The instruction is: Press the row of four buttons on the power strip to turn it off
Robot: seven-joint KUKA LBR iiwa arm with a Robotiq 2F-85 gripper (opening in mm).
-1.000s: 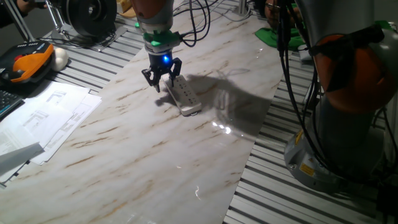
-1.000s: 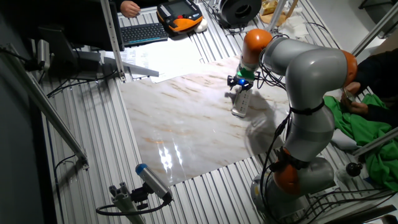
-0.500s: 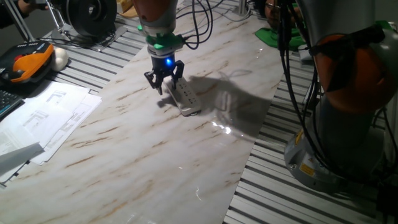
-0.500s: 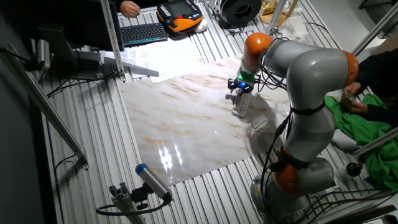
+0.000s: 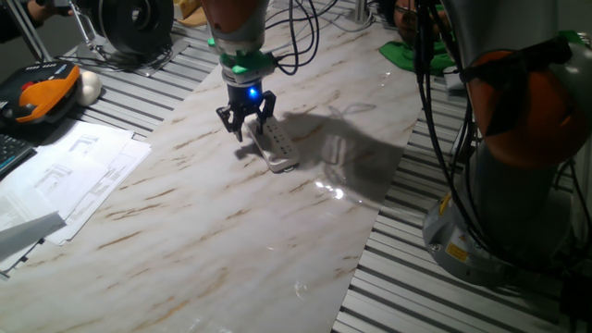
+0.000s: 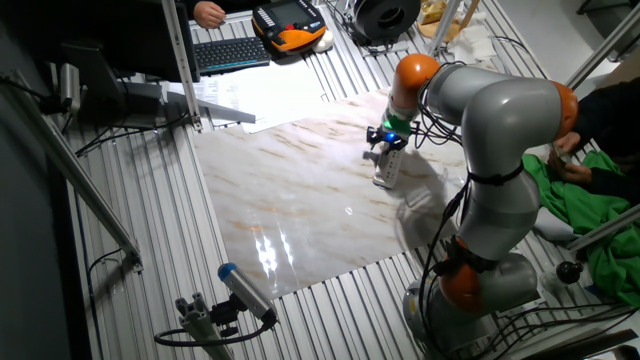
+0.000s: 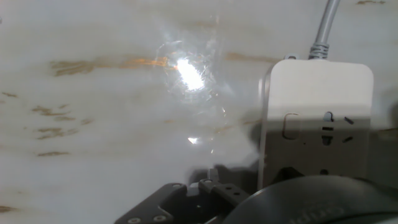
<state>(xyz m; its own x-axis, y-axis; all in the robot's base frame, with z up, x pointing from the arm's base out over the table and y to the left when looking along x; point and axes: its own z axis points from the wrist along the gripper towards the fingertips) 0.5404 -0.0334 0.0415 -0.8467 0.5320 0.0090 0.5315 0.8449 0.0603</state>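
The power strip (image 5: pixel 276 144) is a white oblong block lying on the marble board (image 5: pixel 213 213), also seen at power strip (image 6: pixel 388 170). My gripper (image 5: pixel 246 123) hangs right over the strip's far end, close above it or touching; I cannot tell which. Its dark fingers are part open. In the hand view the power strip (image 7: pixel 317 118) fills the right side, with its grey cord (image 7: pixel 323 28) leading off the top. One pale switch (image 7: pixel 290 126) of the row of four buttons shows beside dark socket holes; the dark hand hides the others.
White paper sheets (image 5: pixel 69 171) lie at the board's left edge, with an orange and black pendant (image 5: pixel 42 92) beyond them. A keyboard (image 6: pixel 230 52) sits at the back. The arm's base (image 5: pixel 518 148) and a green cloth (image 5: pixel 407 51) stand to the right. Slatted metal table surrounds the board.
My gripper has shifted a little to the right and slightly lower over the strip's far end. The power strip has not moved.
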